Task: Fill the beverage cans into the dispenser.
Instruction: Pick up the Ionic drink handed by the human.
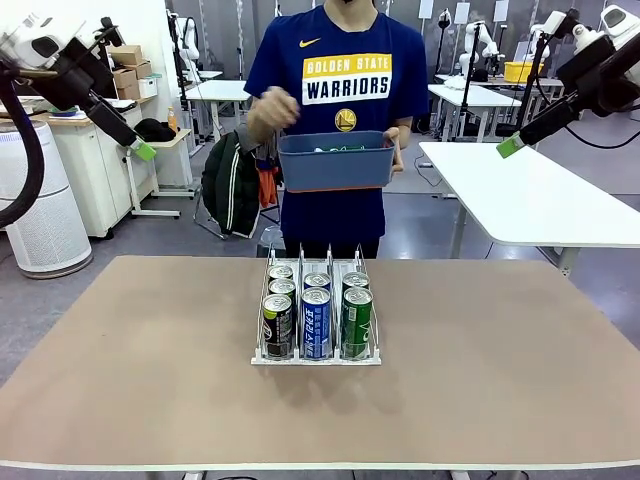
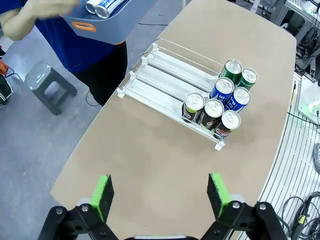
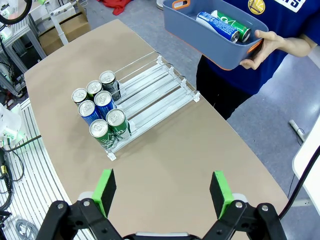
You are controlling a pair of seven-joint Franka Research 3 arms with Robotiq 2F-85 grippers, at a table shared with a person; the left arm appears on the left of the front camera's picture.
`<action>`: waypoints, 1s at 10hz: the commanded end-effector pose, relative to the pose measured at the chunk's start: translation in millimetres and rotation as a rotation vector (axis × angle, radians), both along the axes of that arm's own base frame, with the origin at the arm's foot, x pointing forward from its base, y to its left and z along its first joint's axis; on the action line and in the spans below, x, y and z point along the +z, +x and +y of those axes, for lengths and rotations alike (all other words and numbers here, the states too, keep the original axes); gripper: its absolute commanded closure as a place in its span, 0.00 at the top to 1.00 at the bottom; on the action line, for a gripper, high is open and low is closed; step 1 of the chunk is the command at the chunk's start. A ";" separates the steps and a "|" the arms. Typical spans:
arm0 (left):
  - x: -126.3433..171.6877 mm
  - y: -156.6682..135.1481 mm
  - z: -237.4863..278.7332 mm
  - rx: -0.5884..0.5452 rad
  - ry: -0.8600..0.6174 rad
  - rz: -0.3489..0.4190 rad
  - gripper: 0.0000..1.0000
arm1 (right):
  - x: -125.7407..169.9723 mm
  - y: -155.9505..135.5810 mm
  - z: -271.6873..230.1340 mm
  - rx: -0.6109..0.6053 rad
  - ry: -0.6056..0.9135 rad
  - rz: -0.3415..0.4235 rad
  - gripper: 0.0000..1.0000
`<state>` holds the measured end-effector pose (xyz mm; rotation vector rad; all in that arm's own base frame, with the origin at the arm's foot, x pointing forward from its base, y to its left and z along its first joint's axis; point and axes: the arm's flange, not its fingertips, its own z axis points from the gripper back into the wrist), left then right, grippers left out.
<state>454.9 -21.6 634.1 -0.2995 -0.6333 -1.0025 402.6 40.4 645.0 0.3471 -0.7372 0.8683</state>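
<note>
Surface: brown table (image 1: 150, 390) seen across toward a person (image 1: 338, 80) in a blue shirt at its far side, with white tables (image 1: 540, 195) in the room behind.
Dispenser: the dispenser (image 1: 316, 361) sits mid-table, a low three-lane rack with thin wire dividers, its lanes running from the robot's side toward the person.
Dispenser contents: seven beverage cans (image 1: 316, 324) stand upright, packed at the end nearer the robot. The robot's left lane has three dark cans (image 2: 214, 111), the middle lane two blue-white cans (image 2: 222, 87), and the right lane two green cans (image 2: 232, 70). The far stretch of each lane is bare.
Bin: a blue-grey bin (image 1: 335, 160) is held off the table by the person, just beyond the far edge.
Bin contents: loose cans lie on their sides, among them a blue-white one (image 3: 216, 25) and a green one (image 3: 234, 27).
Person's hands: one hand (image 3: 267, 46) grips the bin's end; the other hand (image 1: 270, 112) is blurred, just above the bin's opposite side.
Around: a grey stool (image 2: 50, 85) stands on the floor near the person, and a dark jacket (image 1: 230, 185) hangs on a chair behind.
In the way: only bare tabletop lies between each pair of pads and the rack.
Left gripper: the left gripper (image 2: 160, 195) is raised high at the robot's left, fingers spread wide and empty, well apart from the cans.
Right gripper: the right gripper (image 3: 162, 192) is raised high at the robot's right, fingers likewise spread and empty, with the cans well apart from it and below.
</note>
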 end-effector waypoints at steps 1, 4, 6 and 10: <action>-1.8 0.7 2.0 -0.002 -0.008 0.002 1.00 | -1.6 -0.4 0.3 0.000 0.000 0.001 1.00; -1.8 0.7 2.0 -0.002 -0.008 0.002 1.00 | -1.6 -0.4 0.3 0.000 0.000 0.001 1.00; -1.8 0.7 2.0 -0.002 -0.008 0.002 1.00 | -1.6 -0.4 0.3 0.000 0.000 0.001 1.00; -1.8 0.7 2.0 -0.002 -0.008 0.002 1.00 | -1.6 -0.4 0.3 0.000 0.000 0.001 1.00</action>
